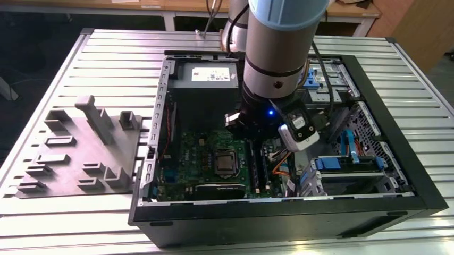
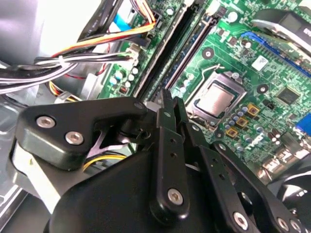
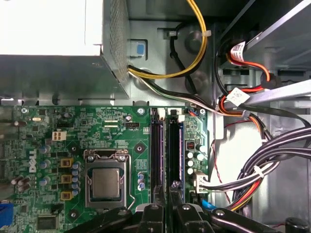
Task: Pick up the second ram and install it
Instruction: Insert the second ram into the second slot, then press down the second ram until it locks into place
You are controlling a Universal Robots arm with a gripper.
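Observation:
My gripper [image 2: 165, 99] hangs low inside the open computer case [image 1: 397, 175], over the green motherboard [image 3: 58, 145]. Its two black fingers are shut against each other, and I see nothing between them. The fingertips [image 3: 158, 194] sit over the two long black memory slots beside the silver CPU [image 3: 105, 183]. A long dark stick, the second ram [image 2: 170, 53], stands on edge in the slot farther from the CPU [image 3: 174, 150]. I cannot tell whether the fingertips touch it. In the exterior view, the arm's wrist [image 1: 273, 114] covers the far end of the slots.
Bundles of black, orange and yellow cables [image 3: 262, 165] crowd the side of the slots away from the CPU. The grey power supply [image 3: 53, 43] sits beyond the board. Blue-tabbed drive bays [image 1: 351, 159] fill the exterior view's right. A grey parts fixture [image 1: 85, 149] lies on the table outside the case.

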